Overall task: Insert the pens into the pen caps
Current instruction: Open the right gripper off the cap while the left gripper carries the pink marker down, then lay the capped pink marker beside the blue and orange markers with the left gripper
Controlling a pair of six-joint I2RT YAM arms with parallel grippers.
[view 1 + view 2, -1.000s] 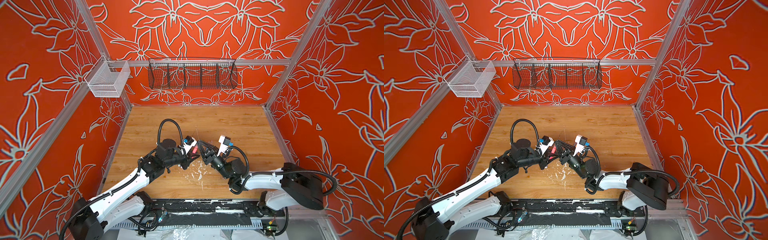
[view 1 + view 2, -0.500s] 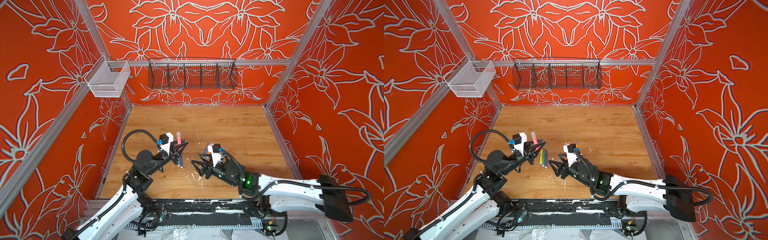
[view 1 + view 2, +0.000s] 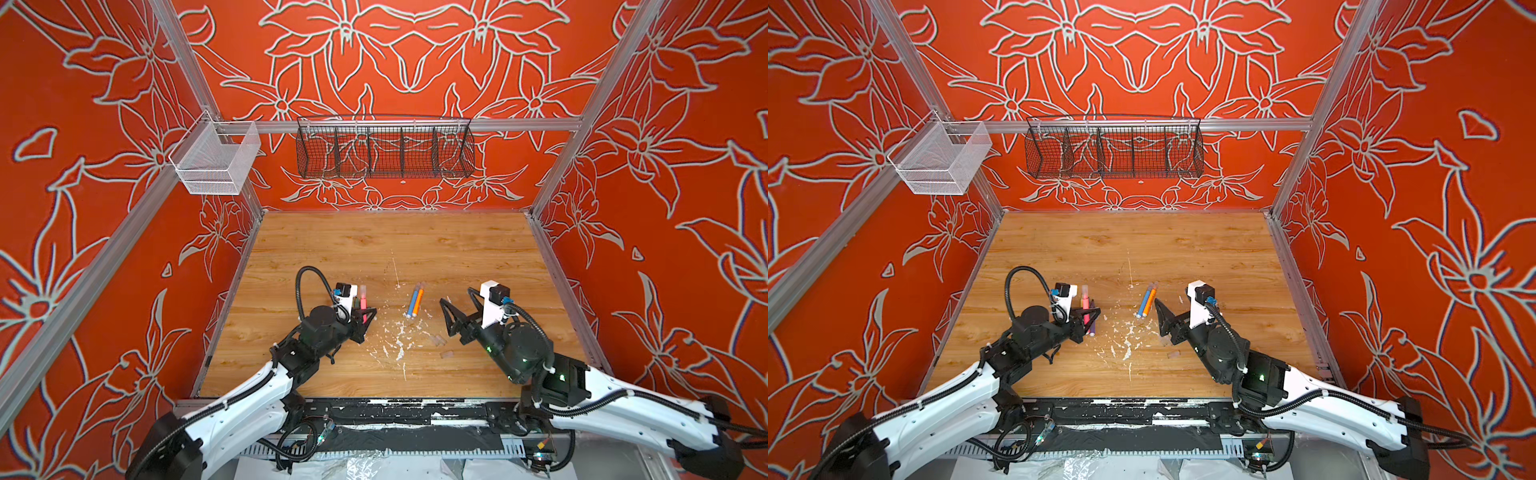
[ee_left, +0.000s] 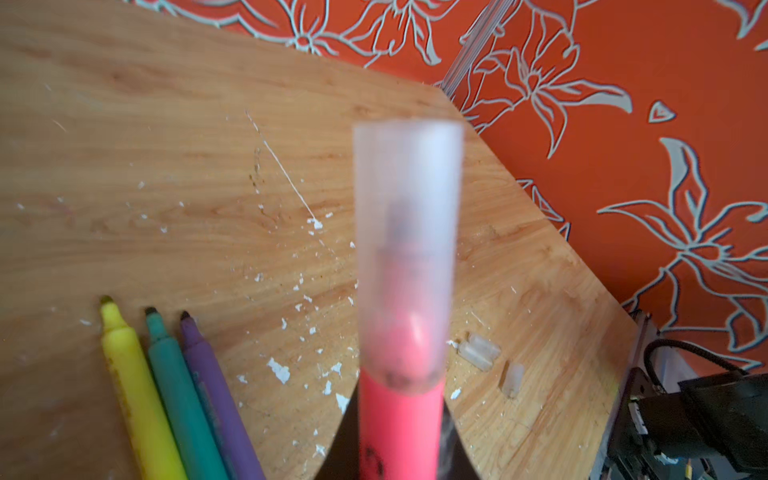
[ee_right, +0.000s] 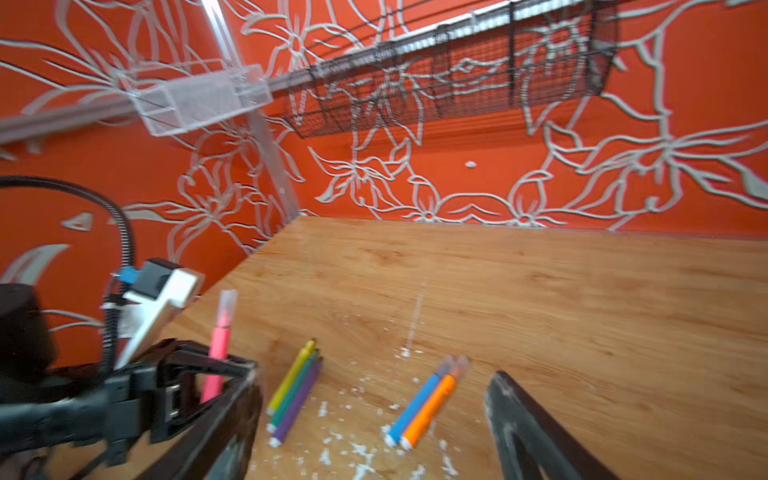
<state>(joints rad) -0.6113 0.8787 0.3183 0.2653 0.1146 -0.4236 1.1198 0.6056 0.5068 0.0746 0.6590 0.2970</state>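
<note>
Our left gripper [image 3: 365,316] clamps the capped pink pen [image 3: 363,303] near-upright above the fleck-strewn wooden table [image 3: 415,241]. The right gripper [image 3: 456,305] gapes empty. We count perhaps three loose pen caps [image 3: 438,340] near the front edge, with red floral walls [image 3: 395,62] around.

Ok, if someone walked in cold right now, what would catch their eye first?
The pink pen stands upright in the shut left tool, a cloudy cap already over its tip. At centre, the blue pen and orange pen lie side by side, while the yellow pen, green pen and purple pen lie bare-tipped beside the left tool. The right tool hangs open and empty near the loose caps.
</note>
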